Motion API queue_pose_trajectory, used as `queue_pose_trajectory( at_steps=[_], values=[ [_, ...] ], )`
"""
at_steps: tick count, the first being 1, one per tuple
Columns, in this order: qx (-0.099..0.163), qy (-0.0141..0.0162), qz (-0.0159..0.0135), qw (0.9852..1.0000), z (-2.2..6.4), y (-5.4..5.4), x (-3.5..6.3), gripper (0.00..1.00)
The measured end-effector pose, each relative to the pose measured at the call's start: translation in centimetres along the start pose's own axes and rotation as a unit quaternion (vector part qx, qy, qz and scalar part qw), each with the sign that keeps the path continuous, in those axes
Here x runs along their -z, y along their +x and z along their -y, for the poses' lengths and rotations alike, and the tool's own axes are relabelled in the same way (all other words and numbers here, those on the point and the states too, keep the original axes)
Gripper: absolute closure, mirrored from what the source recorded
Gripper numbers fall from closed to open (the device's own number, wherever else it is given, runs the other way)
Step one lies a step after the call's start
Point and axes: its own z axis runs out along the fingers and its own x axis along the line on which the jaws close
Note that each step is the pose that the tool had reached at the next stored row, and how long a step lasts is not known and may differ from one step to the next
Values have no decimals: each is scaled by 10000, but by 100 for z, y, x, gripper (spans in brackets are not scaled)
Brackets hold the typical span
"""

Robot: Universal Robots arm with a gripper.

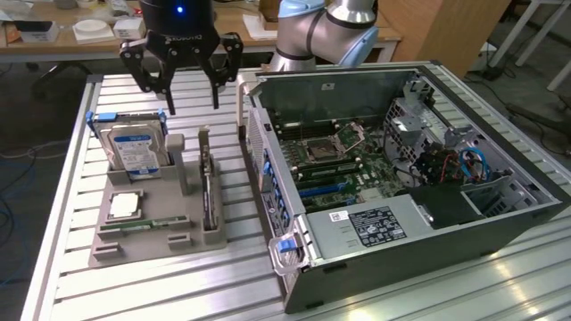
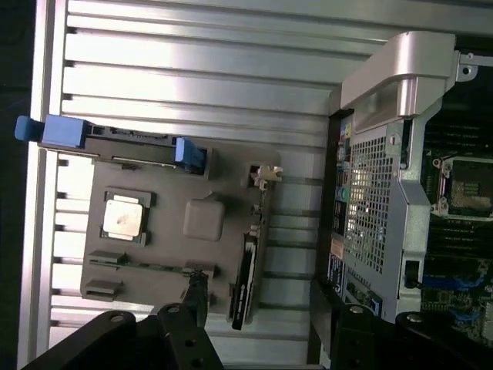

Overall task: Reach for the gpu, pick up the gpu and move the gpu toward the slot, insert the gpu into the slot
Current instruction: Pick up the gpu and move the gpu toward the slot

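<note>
The gpu [image 1: 208,195] is a thin dark card standing on edge in a grey holder [image 1: 147,244], its silver bracket toward the far end. My gripper [image 1: 192,100] hangs open high above the holder, apart from the card and holding nothing. In the wrist view the gpu [image 2: 248,270] lies below, between my two black fingers [image 2: 196,297], with the bracket [image 2: 266,176] beyond. The slot [image 1: 323,190] is a blue strip among parallel blue and black strips on the green motherboard inside the open computer case [image 1: 402,221].
The holder also carries a silver hard drive [image 1: 134,150] with blue clips, a processor chip [image 1: 125,204] and a slim green memory stick [image 1: 143,225]. The case wall [image 1: 259,154] stands close beside the gpu. A square processor socket [image 1: 325,148] sits above the slots.
</note>
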Motion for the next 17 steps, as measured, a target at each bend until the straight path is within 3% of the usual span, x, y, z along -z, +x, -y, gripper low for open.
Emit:
queue_pose_trajectory(
  at_steps=[7,17],
  values=[
    [-30,15,0,10000,130,8,-3,35],
    [-441,24,17,9990,144,17,-137,35]
  ],
)
